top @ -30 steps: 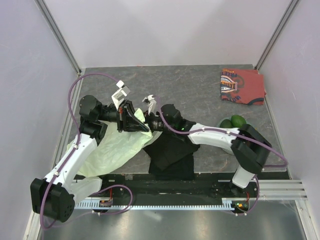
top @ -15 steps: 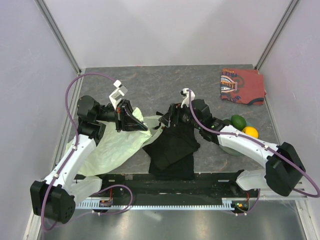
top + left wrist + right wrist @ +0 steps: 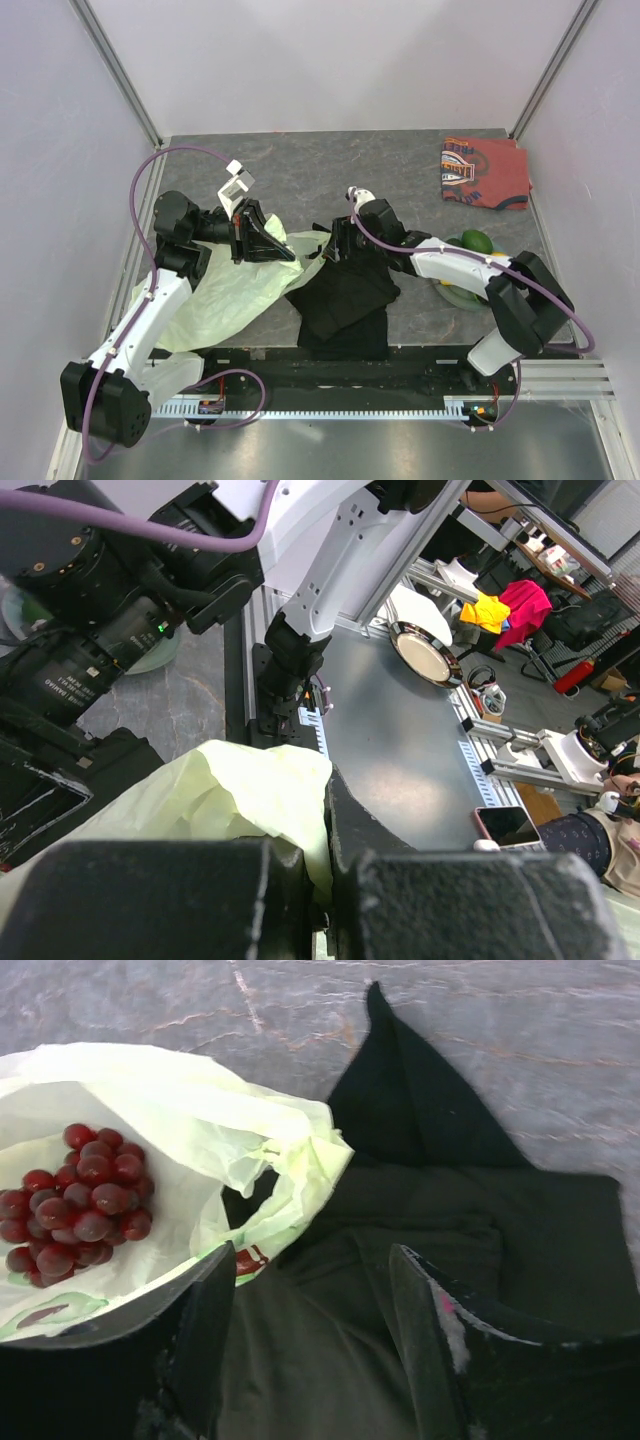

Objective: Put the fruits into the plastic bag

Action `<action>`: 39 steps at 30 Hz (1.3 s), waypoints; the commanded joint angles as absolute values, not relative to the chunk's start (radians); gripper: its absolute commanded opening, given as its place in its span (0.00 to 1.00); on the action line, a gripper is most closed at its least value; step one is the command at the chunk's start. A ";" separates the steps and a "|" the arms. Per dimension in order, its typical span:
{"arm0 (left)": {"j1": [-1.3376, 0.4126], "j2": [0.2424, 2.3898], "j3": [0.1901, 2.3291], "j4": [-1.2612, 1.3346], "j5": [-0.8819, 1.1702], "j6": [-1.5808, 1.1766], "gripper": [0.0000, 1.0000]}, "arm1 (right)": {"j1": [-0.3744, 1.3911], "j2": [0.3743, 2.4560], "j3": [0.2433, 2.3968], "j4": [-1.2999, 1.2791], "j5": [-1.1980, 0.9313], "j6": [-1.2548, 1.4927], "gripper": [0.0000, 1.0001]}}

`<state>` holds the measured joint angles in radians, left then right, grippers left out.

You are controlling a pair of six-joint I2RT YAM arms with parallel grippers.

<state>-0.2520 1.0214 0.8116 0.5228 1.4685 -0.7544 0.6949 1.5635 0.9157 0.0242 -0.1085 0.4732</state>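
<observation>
Two arms and two claws here. The left claw (image 3: pixel 286 252) is pinching the edge of the plastic bag (image 3: pixel 215 300), and in its wrist view the pale yellow-green film is squeezed right between the two fingers (image 3: pixel 420 900). The right claw (image 3: pixel 312 1305) is spread wide with nothing in it, hanging over the spot where the bag mouth meets the black cloth (image 3: pixel 450 1220).

- One bag, hanging from the left claw over the left side of the grey tabletop (image 3: pixel 400 170), with its mouth facing the middle.
- One dark red grape bunch (image 3: pixel 80 1205), already sitting inside the bag near the opening.
- One green fruit (image 3: pixel 476 241) I can make out clearly, over on the right, well apart from the bag. There may be a second next to it, but the right arm covers that area.
- One grey-green plate (image 3: pixel 456 296) under that fruit, mostly hidden by the arm.
- One black cloth in the middle, touching the bag.
- One red-orange patterned cloth (image 3: pixel 485 172) in the far right corner.
</observation>
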 commanded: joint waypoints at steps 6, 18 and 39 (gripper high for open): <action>-0.245 1.000 0.816 0.525 1.471 -0.715 0.02 | 0.611 1.701 1.006 0.308 -0.400 0.515 0.62; -0.206 0.994 0.828 0.476 1.437 -0.677 0.02 | 0.577 1.778 1.162 0.303 -0.522 0.551 0.00; -0.008 1.149 0.928 0.562 1.184 -0.872 0.02 | 0.508 1.746 1.900 -0.241 -0.246 0.282 0.00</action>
